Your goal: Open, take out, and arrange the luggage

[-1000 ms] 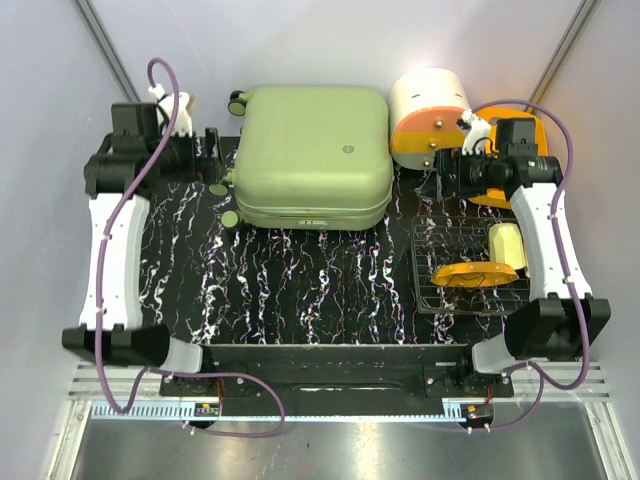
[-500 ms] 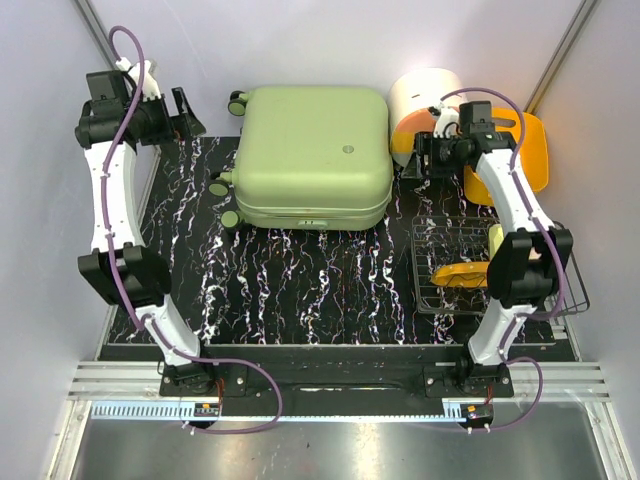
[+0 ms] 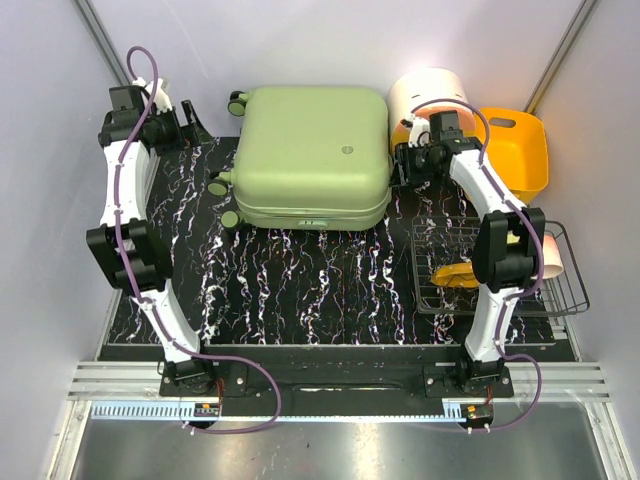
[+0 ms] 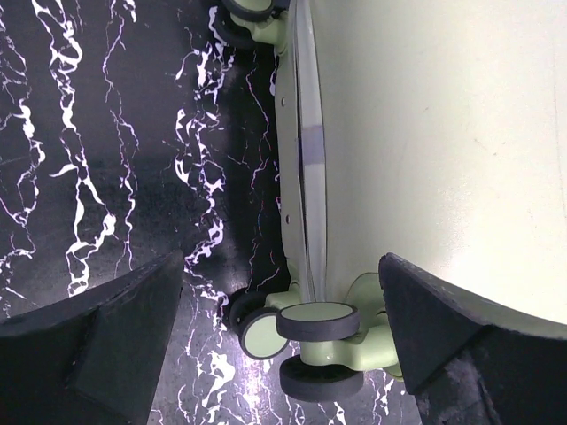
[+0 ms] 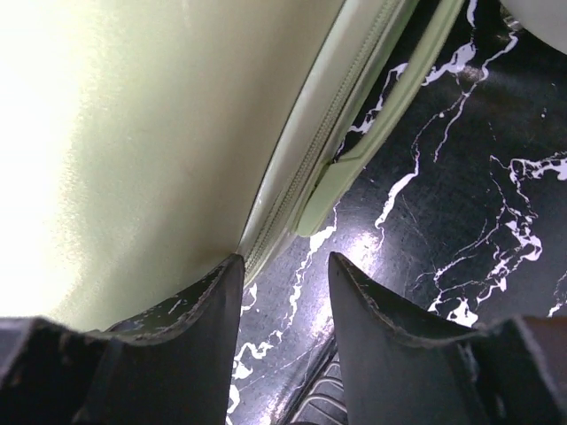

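Top view: the luggage [image 3: 312,155] is seen lying flat and zipped shut at the far middle of the black marbled table [image 3: 300,290]. A round badge [image 3: 348,149] on its lid and a small plate [image 3: 312,222] on its near edge are noted, both too small to be read. The left gripper [image 3: 190,127] is held off the far-left corner, apart from the case; the right gripper [image 3: 401,166] is placed just beside the case's right side. The contents of the wire basket [image 3: 570,290] are partly hidden by the right arm. Left wrist view: the fingers [image 4: 97,345] are spread wide with nothing held; the wheels [image 4: 314,323] and the zip seam [image 4: 310,150] are framed between them, and the case is cut off at the right. Right wrist view: the fingers [image 5: 390,328] are parted narrowly and empty, one overlapping the shell's lower edge; contact cannot be told. The lid is overexposed.
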`<state>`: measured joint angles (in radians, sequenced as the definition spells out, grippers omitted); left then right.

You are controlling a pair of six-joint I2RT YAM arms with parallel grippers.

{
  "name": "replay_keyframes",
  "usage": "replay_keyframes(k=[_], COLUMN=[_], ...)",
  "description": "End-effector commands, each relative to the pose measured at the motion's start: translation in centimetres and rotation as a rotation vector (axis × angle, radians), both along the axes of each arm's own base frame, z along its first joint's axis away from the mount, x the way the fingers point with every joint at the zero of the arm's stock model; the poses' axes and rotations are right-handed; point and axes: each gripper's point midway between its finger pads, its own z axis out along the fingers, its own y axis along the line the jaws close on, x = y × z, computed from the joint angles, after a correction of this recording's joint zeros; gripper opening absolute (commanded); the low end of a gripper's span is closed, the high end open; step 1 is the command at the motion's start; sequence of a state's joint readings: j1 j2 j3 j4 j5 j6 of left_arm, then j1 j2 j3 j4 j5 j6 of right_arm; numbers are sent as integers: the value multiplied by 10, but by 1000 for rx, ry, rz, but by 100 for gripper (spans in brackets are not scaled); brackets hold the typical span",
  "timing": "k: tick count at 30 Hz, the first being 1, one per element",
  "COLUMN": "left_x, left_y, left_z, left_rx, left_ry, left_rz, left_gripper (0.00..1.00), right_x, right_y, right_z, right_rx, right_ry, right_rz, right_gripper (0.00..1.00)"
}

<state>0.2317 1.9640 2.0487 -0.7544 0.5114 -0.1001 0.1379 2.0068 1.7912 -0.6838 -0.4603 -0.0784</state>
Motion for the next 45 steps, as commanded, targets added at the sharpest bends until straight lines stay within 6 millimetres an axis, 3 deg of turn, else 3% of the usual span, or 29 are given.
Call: replay_keyframes(k=[1,2,4,5,9,12,16,20,22,25,26,27,28,29,31,32,33,34,35,37,38,40,41,42,44,45], left_x=[5,4,0,-1,-13,-22,-40,-61,-78,-104,-114,-124,-135,-151,-169,-186,-192,-197,-212,-218,-230,-225,-235,-232,-227,-224], left_y=[9,12,20,22,27,20,3,-20,-34,-72,-102,-117,-127,-163,-186,-217,-229,-238,-263,-281,-300,-315,-332,-340,-348,-355], left_z=[17,17,19,20,25,33,55,83,101,111,110,107,101,96,83,79,73,64,58,40,33,12,5,-13,-26,-47], left_rx=[-9,-10,-11,-8,-12,-20,-34,10,72,162,173,191,242,254,301,297,299,307,307,323,319,343,357,393,467,481], left_ry=[-67,-67,-68,-70,-77,-93,-146,-228,-288,-344,-353,-352,-356,-367,-362,-365,-351,-323,-317,-264,-246,-175,-163,-125,-117,-64], left_rz=[13,20,34,38,41,8,-66,-134,-176,-269,-344,-383,-409,-501,-557,-632,-653,-652,-717,-723,-763,-707,-725,-719,-676,-665], left_gripper=[95,95,95,95,95,95,93,92,91,91,91,90,89,89,89,87,87,86,85,86,87,89,89,89,89,90], right_x=[-23,-39,-54,-74,-124,-160,-202,-209,-205,-198,-183,-176,-167,-158,-128,-120,-102,-97,-90,-77,-73,-66,-66,-64,-64,-64], right_y=[69,88,106,123,162,186,208,205,193,172,154,145,131,118,76,64,33,21,8,-26,-33,-52,-55,-59,-62,-62], right_z=[2,-3,1,-7,-4,5,32,58,77,101,108,115,125,134,146,153,155,159,163,166,170,172,173,173,175,175], right_rx=[39,35,37,25,32,64,151,187,169,181,192,200,207,213,172,162,122,105,117,84,90,76,87,85,94,95], right_ry=[-63,-62,-90,-82,-113,-132,-162,-202,-262,-296,-289,-297,-315,-323,-367,-379,-392,-408,-391,-396,-393,-393,-386,-384,-385,-383], right_rz=[203,263,325,391,565,674,800,777,733,644,563,520,467,411,250,187,66,21,-61,-202,-252,-335,-360,-382,-400,-401], right_gripper=[52,52,52,52,52,52,52,53,53,55,55,55,55,55,56,57,59,60,60,63,64,64,65,65,66,66])
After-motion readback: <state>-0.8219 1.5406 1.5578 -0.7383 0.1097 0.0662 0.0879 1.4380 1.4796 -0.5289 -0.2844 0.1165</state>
